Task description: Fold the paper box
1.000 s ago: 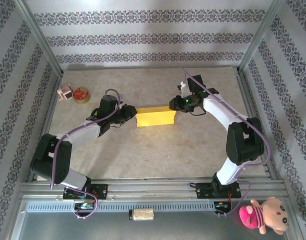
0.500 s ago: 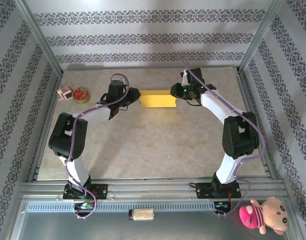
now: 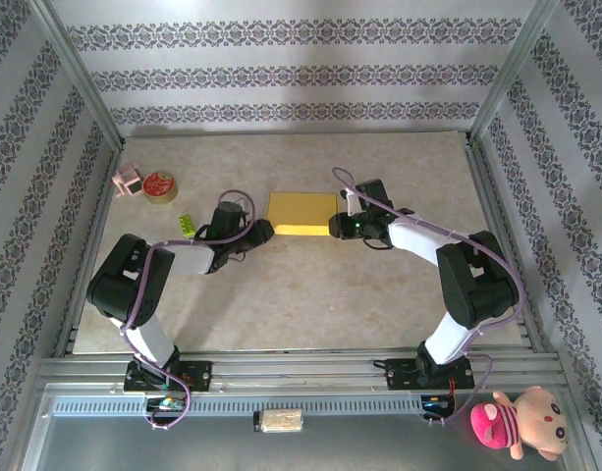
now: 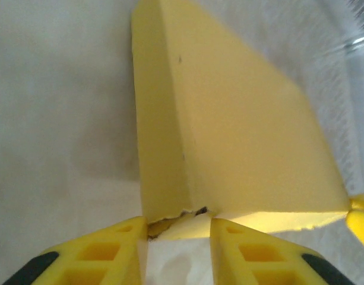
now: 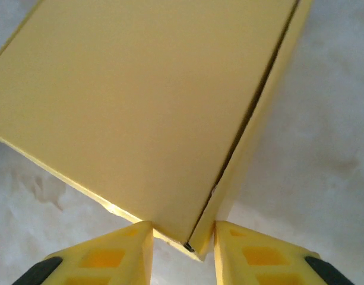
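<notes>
Wallpaper (image 3: 301,74) with striped floral bands closes off the back and both sides of my work cell. Below it lies the pale, marbled counter (image 3: 281,304). From the near rail both arms reach in toward the middle. My left arm (image 3: 143,280) is folded low with its purple cable looping over it. My right arm (image 3: 458,265) bends in from the other side.

Between them the paper box (image 3: 302,213) lies flat on the counter, closed up into a yellow rectangle, a little toward the back from the centre. On the left wrist camera the paper box (image 4: 229,136) shows its broad top and one narrow end wall, with a ragged edge at the near corner. On the right wrist camera the paper box (image 5: 140,107) shows a dark seam running along its right side.

Outside the cell, at the near right corner, sits a pink plush toy (image 3: 517,422).

My left pincer (image 3: 264,230) is at the box's near left corner. Up close the left pincer (image 4: 179,231) stands released, its yellow fingers parted and the corner just off their tips. My right pincer (image 3: 336,226) is at the near right corner. Up close the right pincer (image 5: 183,234) has the corner dipping between its parted tips; I cannot tell whether it presses on the card.

Well off to the far left rests a round red tin (image 3: 160,186), with a small pink object (image 3: 129,182) beside it. A tiny green item (image 3: 184,226) lies near my left arm.
</notes>
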You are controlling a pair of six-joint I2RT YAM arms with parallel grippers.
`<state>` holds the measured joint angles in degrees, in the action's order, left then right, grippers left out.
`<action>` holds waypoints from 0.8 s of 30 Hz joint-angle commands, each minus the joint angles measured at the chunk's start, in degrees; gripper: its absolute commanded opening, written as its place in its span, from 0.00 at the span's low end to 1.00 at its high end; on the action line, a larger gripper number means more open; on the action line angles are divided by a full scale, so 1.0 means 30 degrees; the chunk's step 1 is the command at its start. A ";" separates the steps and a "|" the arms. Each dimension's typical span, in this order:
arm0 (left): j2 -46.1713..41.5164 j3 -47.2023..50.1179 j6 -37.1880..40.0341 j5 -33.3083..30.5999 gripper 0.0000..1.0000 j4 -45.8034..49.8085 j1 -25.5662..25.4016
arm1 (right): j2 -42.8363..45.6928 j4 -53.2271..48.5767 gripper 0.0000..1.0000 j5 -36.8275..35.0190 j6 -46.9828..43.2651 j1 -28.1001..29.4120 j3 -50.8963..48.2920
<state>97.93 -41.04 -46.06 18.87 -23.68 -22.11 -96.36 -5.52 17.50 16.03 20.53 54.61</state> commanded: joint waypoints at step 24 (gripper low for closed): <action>0.3199 -0.6973 0.3706 -0.1334 0.68 0.5879 -0.0411 | -0.4045 -0.1179 0.63 0.1374 0.4470 -0.1030 0.4591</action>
<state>105.65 -60.23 -35.97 12.82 -8.10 -23.29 -107.15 -7.55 20.53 28.40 16.75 67.07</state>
